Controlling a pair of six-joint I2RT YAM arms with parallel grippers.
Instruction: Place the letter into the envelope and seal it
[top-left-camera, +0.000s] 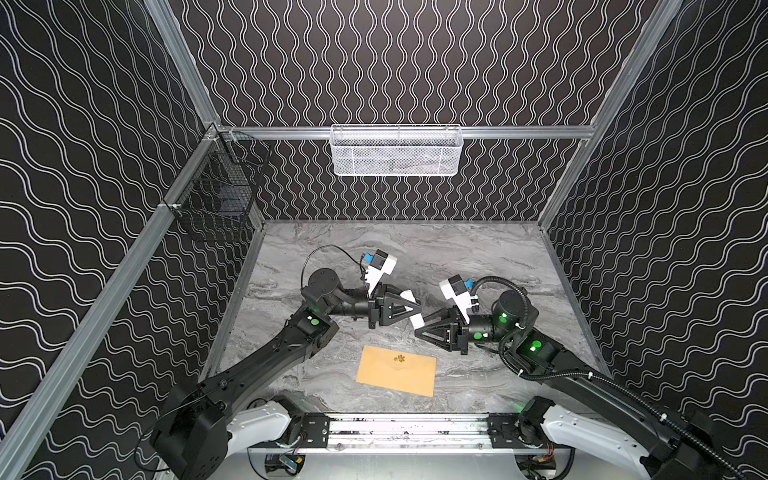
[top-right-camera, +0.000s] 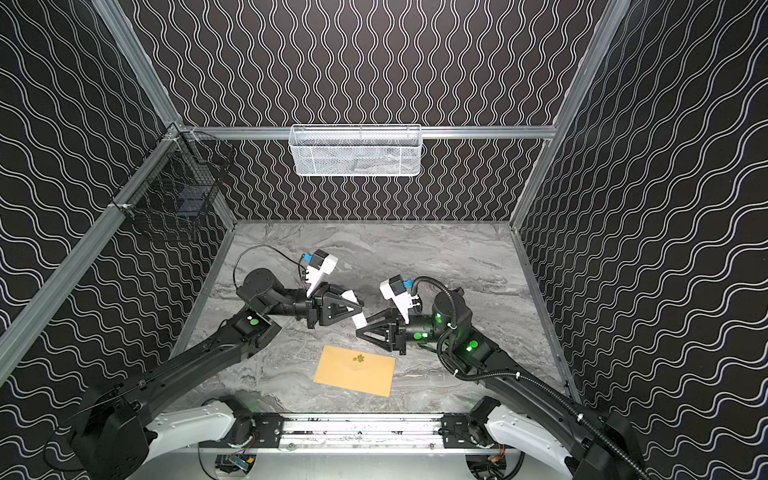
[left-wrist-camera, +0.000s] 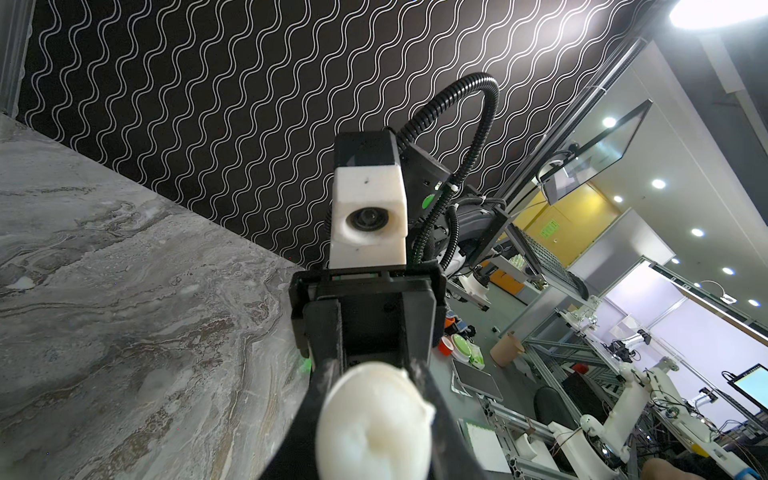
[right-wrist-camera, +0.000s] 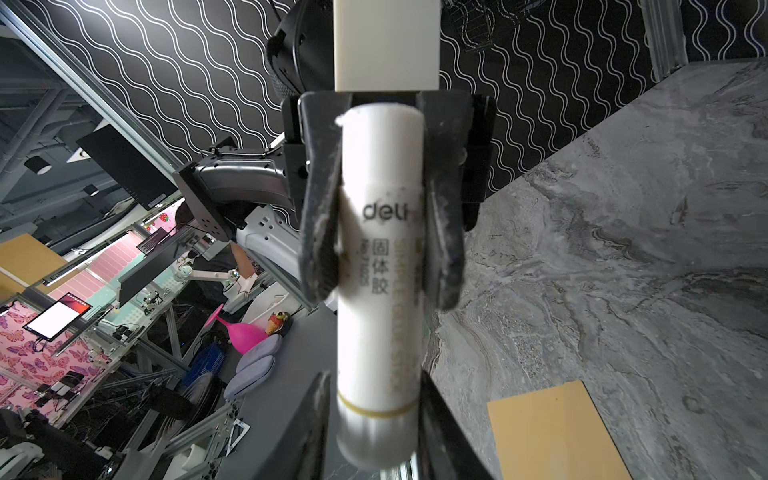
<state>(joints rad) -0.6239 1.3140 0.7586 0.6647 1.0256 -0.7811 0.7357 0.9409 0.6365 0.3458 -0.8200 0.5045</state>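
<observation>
The marble table (top-left-camera: 478, 257) bears the envelope (top-left-camera: 397, 376), which lies flat near the front edge with its flap seemingly folded down. The letter is nowhere in sight, so it is probably inside. Above and behind the envelope, the left gripper (top-left-camera: 417, 309) and right gripper (top-left-camera: 417, 332) meet tip to tip in the air. The left jaws clamp the middle of a white glue stick (right-wrist-camera: 380, 249), and the right jaws press on its gold-banded end. The step looks like readying the glue. It goes best if the left gripper holds steady while the right works straight along the stick, clear of the envelope.
</observation>
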